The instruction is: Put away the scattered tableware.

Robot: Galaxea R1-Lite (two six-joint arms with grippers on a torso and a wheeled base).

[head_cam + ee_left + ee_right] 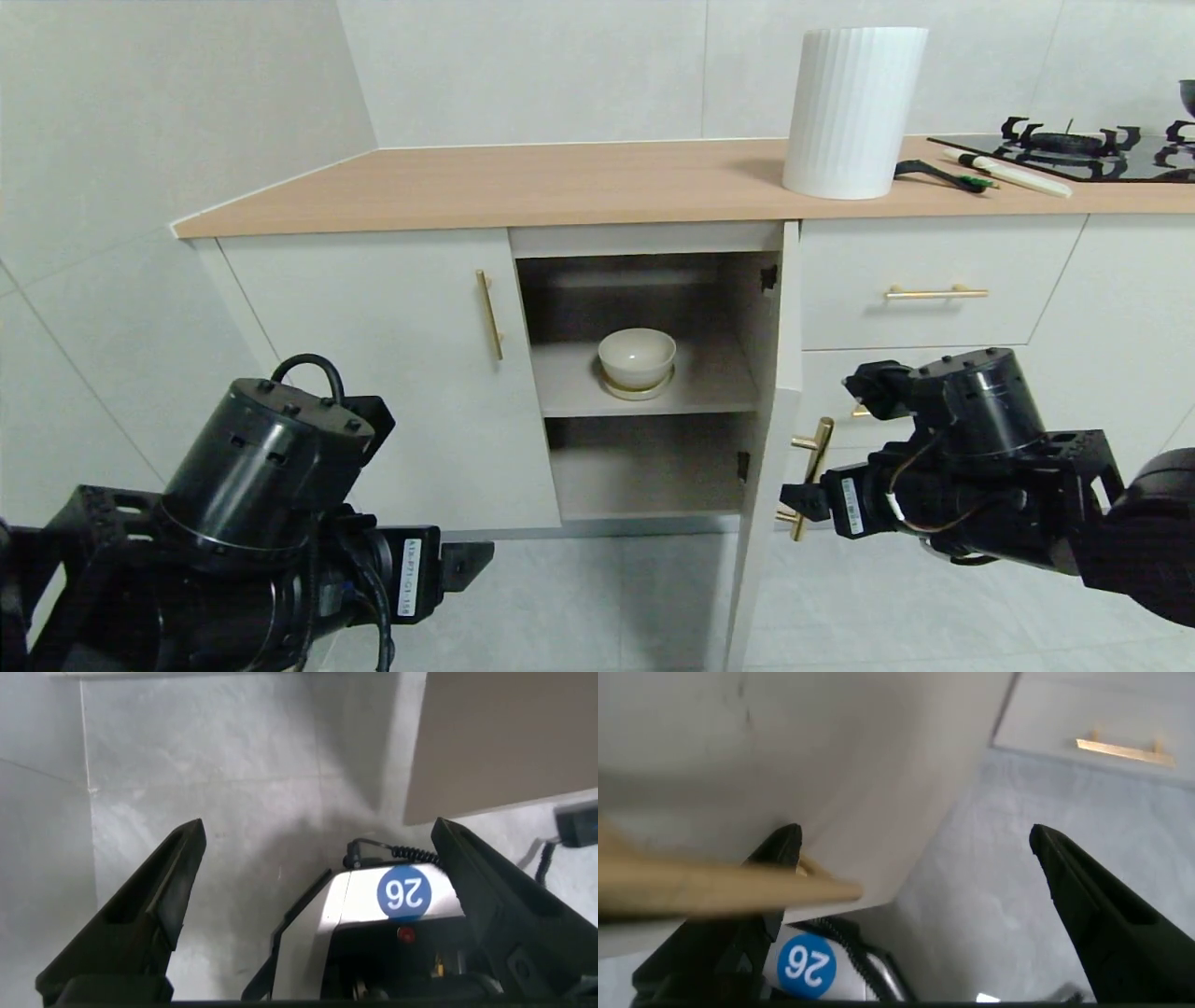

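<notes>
Bowl [637,357] inside the open cupboard; both pincers spread wide, gripping nothing.
Head view: the bowl sits on a small plate [637,387] on the upper shelf [709,381], with the cupboard door [767,448] standing open at the right; a white ribbed container [854,112] stands on the tabletop [523,182]. Both arms lie low and roughly level, wrists turned inward. The left pincer [467,563] is over the floor below shelf height, the right pincer [798,499] just beside the door's brass handle [810,467]. Left wrist view: the left pincer [318,849] is wide open over floor tiles. Right wrist view: the right pincer [915,849] is equally wide, the handle [719,889] passing by one finger [775,859], unclamped.
</notes>
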